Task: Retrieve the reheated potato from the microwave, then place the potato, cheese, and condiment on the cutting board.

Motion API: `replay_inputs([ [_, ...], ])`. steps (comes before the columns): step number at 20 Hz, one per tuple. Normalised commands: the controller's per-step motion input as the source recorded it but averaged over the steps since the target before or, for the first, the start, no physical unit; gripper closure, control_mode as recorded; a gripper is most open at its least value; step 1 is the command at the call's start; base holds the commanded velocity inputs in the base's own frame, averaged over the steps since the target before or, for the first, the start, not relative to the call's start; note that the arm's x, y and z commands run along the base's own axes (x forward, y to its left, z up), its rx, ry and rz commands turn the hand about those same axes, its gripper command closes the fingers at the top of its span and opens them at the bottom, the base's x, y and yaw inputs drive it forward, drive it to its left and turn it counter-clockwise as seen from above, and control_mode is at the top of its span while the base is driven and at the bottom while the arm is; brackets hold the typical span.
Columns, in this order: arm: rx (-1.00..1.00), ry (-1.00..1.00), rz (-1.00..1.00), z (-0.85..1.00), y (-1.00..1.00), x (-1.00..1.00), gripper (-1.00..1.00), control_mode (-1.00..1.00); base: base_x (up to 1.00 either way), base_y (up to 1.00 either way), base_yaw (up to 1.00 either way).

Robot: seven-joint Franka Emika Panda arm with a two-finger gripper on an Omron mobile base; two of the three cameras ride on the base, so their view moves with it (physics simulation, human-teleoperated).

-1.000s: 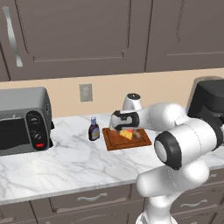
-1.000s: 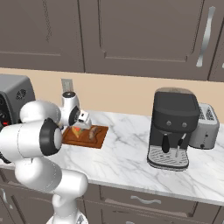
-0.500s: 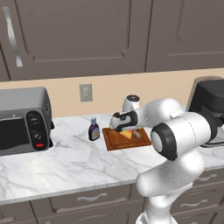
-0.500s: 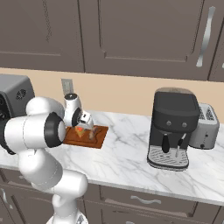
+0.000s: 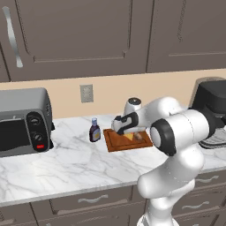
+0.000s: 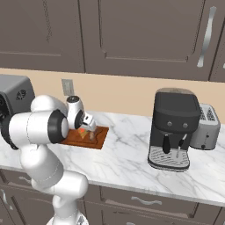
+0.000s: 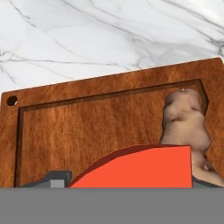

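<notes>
It was a home kitchen. A white marble counter [image 5: 66, 163] ran along a beige wall, with dark grey-brown cabinets [image 5: 88, 35] above and drawers [image 5: 92, 199] with curved metal pulls below. A wall outlet [image 5: 86, 93] sat over the counter. A toaster oven with 2 round knobs [image 5: 24, 121] stood at one end, a black coffee machine [image 6: 173, 129] and a silver toaster [image 6: 206, 127] at the other. Between them lay a wooden cutting board [image 5: 117, 140], a sauce bottle [image 5: 94, 130] just beside it.
</notes>
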Motion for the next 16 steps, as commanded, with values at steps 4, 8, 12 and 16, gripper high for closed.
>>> replay_inputs([
  [4, 0.0, -0.05, -0.04, -0.09, -0.02, 0.16, 1.0, -1.0, 0.0, 0.0, 0.0],
  [8, 0.0, -0.03, -0.03, -0.08, -0.04, 0.15, 1.0, -1.0, 0.0, 0.0, 0.0],
  [12, 0.0, -0.05, -0.02, -0.11, -0.05, 0.1, 1.0, -1.0, 0.0, 0.0, 0.0],
  [16, 0.0, -0.03, -0.02, -0.13, -0.05, 0.07, 1.0, -1.0, 0.0, 0.0, 0.0],
])
